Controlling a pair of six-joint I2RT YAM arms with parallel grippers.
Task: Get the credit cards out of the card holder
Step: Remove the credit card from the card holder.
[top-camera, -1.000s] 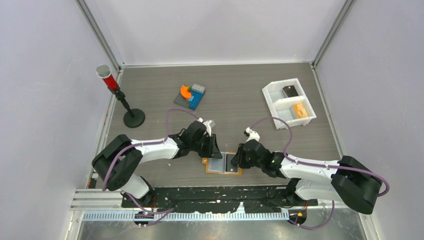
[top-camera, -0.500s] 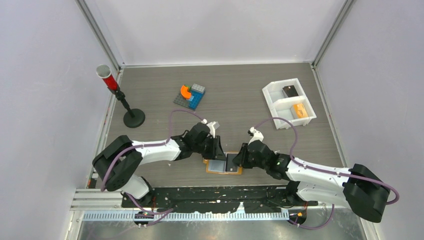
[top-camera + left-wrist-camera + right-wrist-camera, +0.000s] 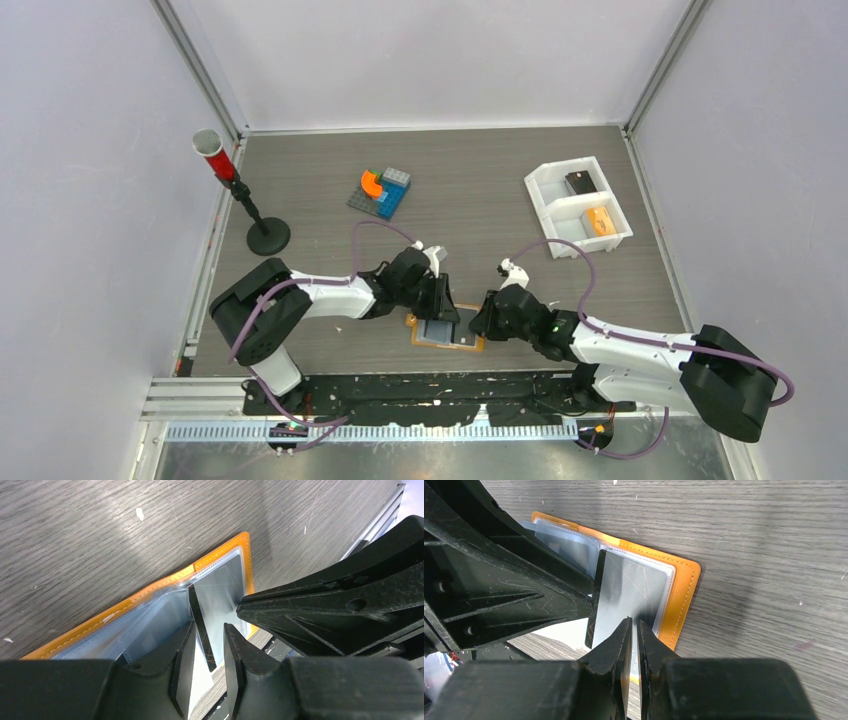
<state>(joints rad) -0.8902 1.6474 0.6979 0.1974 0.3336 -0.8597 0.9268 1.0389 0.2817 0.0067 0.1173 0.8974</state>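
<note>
The card holder [image 3: 445, 333] lies open on the table near the front edge, tan-orange with clear sleeves [image 3: 150, 592] [image 3: 681, 595]. A grey credit card [image 3: 634, 587] sticks out of its right-hand sleeve and is tilted up. My right gripper [image 3: 482, 318] [image 3: 634, 621] is shut, its tips on top of this card's sleeve. From the left wrist the same card [image 3: 200, 625] shows edge-on as a dark strip. My left gripper [image 3: 441, 305] [image 3: 209, 627] is open, its fingers either side of that strip with a gap showing. The two grippers are close together over the holder.
A white two-compartment tray [image 3: 577, 208] at the back right holds a dark item and an orange block. Toy bricks [image 3: 381, 190] sit at the back centre. A red cup on a black stand [image 3: 240, 195] is at the left. The metal front rail [image 3: 400, 400] runs just in front of the holder.
My left gripper has moved right and down onto the holder. The right gripper has shifted slightly right, staying on the holder's right half.
</note>
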